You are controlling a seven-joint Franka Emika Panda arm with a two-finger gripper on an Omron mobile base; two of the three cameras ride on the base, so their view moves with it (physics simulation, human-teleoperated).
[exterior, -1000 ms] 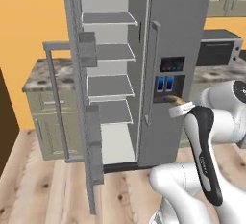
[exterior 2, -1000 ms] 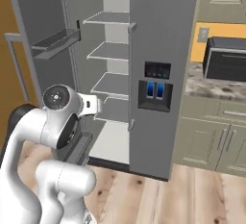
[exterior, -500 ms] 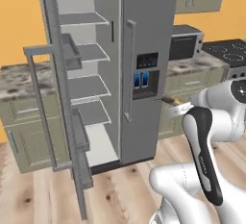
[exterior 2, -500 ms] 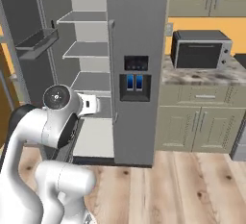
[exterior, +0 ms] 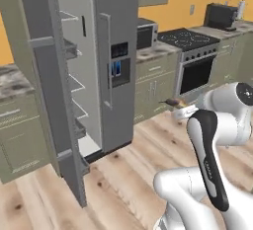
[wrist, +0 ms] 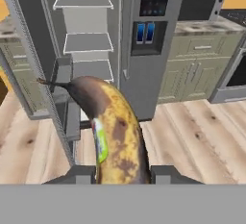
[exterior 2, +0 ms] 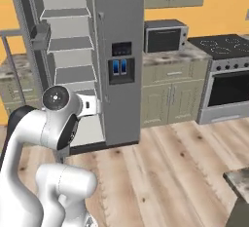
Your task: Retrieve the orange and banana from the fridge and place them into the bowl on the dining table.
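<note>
Banana (wrist: 115, 127) clamped between my closed jaws, running up toward eleven o'clock, fridge (wrist: 120, 40) open at twelve.

No writing, brand, number or sign can be read anywhere. The small multicoloured sticker (wrist: 100, 141) on the spotted yellow-brown banana (wrist: 113, 127) is too blurred to read, and the tall grey fridge's dark dispenser panel (exterior 2: 121, 64) carries blue lights, no legible characters.
</note>
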